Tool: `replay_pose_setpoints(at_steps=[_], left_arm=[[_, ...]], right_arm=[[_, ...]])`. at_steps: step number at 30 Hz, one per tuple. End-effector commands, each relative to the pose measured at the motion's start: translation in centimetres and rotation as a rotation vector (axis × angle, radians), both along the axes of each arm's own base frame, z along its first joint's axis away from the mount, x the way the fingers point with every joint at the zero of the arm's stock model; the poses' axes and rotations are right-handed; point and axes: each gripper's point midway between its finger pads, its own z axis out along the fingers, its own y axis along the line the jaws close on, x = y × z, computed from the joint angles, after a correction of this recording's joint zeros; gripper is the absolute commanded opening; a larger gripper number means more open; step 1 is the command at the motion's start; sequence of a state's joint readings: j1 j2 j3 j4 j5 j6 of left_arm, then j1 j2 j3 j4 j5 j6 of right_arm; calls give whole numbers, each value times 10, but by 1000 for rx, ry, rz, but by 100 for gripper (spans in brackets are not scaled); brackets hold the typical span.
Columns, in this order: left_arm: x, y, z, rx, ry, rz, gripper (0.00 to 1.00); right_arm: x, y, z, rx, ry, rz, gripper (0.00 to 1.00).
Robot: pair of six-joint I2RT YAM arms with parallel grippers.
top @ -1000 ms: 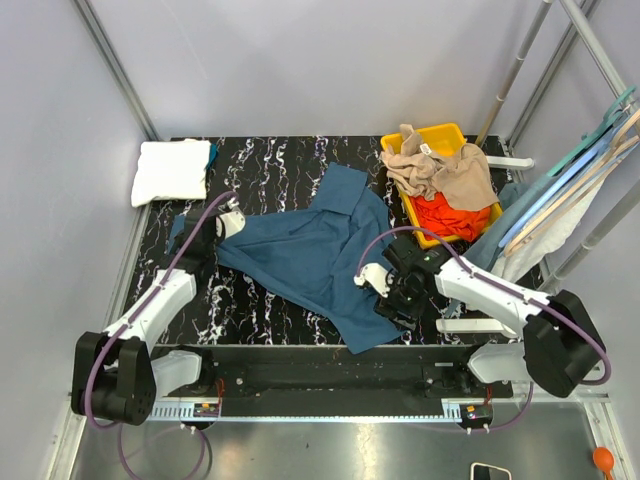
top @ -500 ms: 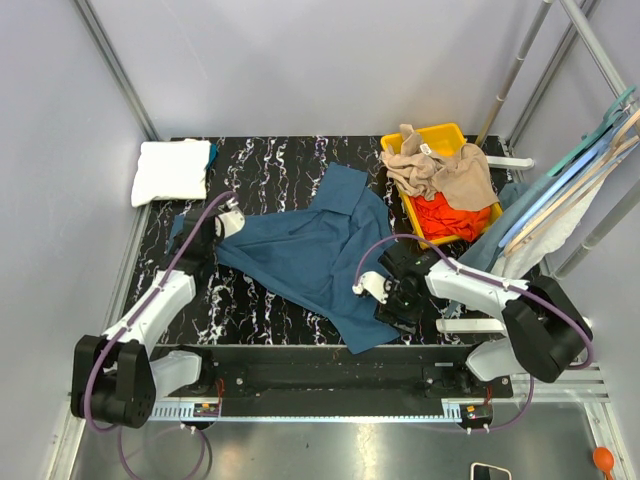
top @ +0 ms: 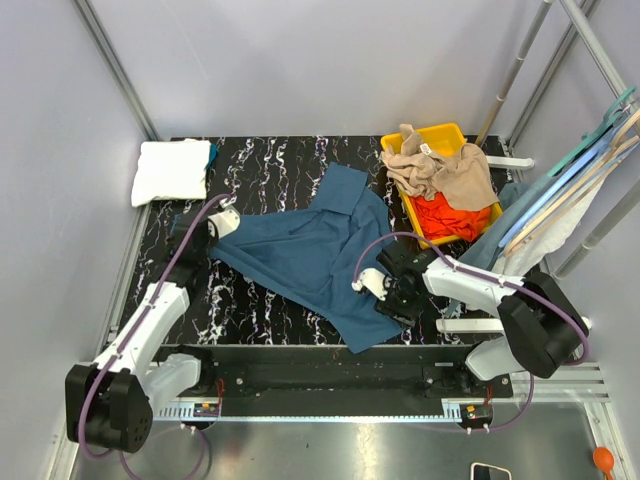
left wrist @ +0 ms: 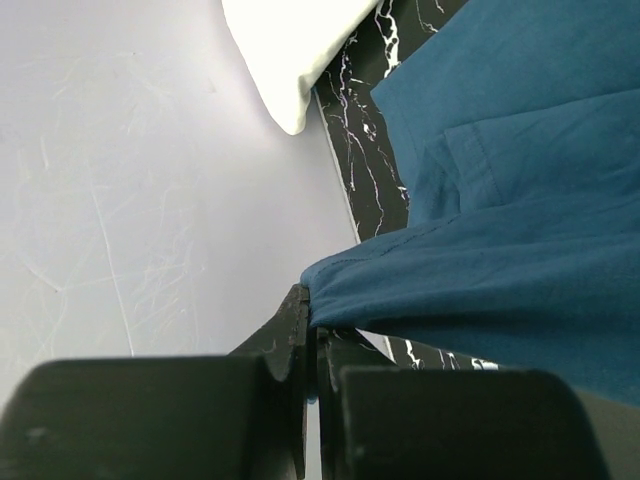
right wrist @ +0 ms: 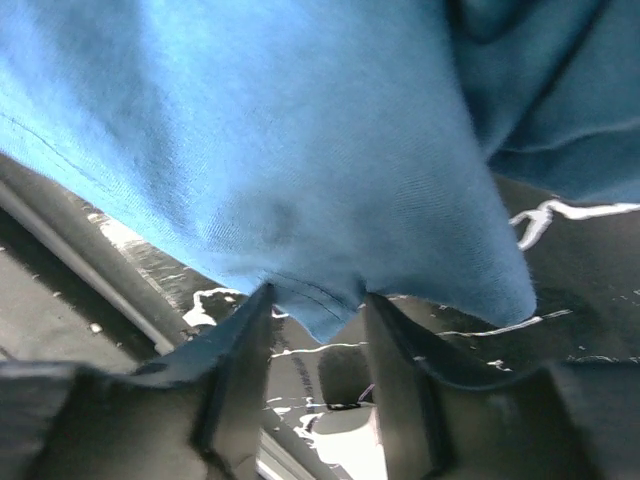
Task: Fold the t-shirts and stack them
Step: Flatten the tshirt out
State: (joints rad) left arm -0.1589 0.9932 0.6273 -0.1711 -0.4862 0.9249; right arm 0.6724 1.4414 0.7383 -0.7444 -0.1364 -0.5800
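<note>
Teal-blue t-shirt (top: pixel 310 255) lies mid-frame on the table; left gripper (left wrist: pixel 312 325) is clamped on its edge, right gripper (right wrist: pixel 315 305) stands apart around its hem.

Robot test cell, most likely in a research lab.

Two white-and-black robot arms, left (top: pixel 150 320) and right (top: pixel 480 285), are bolted to a metal rail (top: pixel 320 410) at the near edge of a black marble-patterned table (top: pixel 270 165). Plain grey panels (top: pixel 300 60) on aluminium posts (top: pixel 112 65) box it in. A yellow bin (top: pixel 445 131) holds loose t-shirts (top: pixel 445 175), and clothes hangers (top: pixel 590 135) hang at the right edge.
</note>
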Motion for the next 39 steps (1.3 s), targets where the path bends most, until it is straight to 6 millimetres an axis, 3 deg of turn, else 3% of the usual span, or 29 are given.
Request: replay_pose_setpoints(at_steps=[1, 6, 11, 13, 14, 17, 18, 19, 20, 21, 22, 23, 24, 25, 26, 27, 28, 29, 30, 32, 34, 37, 39], left_arm=[[-3, 4, 16, -12, -61, 28, 0], [-6, 5, 21, -15, -77, 30, 0], [-11, -1, 15, -75, -51, 26, 0], [-13, -7, 18, -126, -64, 15, 0], [-16, -9, 15, -136, -43, 9, 0], [-20, -18, 28, -172, -75, -9, 0], [-18, -23, 41, -190, -106, -20, 0], [-19, -26, 50, -235, -136, -13, 0], [-21, -29, 55, -262, -136, -15, 0], [-18, -36, 78, -313, -181, -41, 0], [-18, -42, 90, -380, -215, -38, 0], [-19, -46, 99, -423, -229, -46, 0], [-18, -56, 128, -486, -281, -92, 0], [-18, -62, 139, -548, -304, -95, 0], [-20, -67, 150, -581, -312, -106, 0], [-20, -72, 181, -619, -368, -139, 0], [-18, -75, 190, -655, -377, -138, 0], [-17, -76, 199, -668, -381, -139, 0], [-20, -77, 226, -683, -429, -156, 0], [-13, -76, 234, -673, -420, -142, 0], [-10, -72, 248, -649, -447, -134, 0], [-11, -63, 270, -651, -526, -102, 0], [-17, -59, 286, -679, -597, -92, 0]], right_arm=[[-2, 3, -22, -1, 21, -21, 41], [1, 4, -24, -9, 23, -27, 0], [12, 2, -13, -23, -37, -28, 0], [27, 8, 10, 0, -110, -29, 0], [31, 1, 21, -29, -137, -30, 0], [69, 4, 85, -18, -339, -35, 0], [80, 7, 110, 9, -409, -34, 0], [100, 16, 151, 64, -507, -55, 0], [109, 15, 174, 70, -563, -73, 0], [117, 18, 197, 96, -617, -85, 0], [132, 23, 240, 152, -713, -116, 0], [141, 23, 263, 178, -775, -146, 0], [149, 24, 282, 202, -822, -172, 0], [162, 17, 320, 249, -898, -238, 0], [172, 15, 338, 276, -948, -278, 0], [180, 12, 353, 282, -997, -304, 0], [187, 8, 377, 301, -1063, -337, 0], [194, 1, 392, 302, -1115, -381, 0], [199, 1, 397, 306, -1124, -400, 0], [206, -3, 414, 321, -1186, -414, 0], [212, -5, 408, 294, -1212, -404, 0], [221, -17, 428, 279, -1347, -424, 0], [222, -21, 465, 338, -1451, -466, 0]])
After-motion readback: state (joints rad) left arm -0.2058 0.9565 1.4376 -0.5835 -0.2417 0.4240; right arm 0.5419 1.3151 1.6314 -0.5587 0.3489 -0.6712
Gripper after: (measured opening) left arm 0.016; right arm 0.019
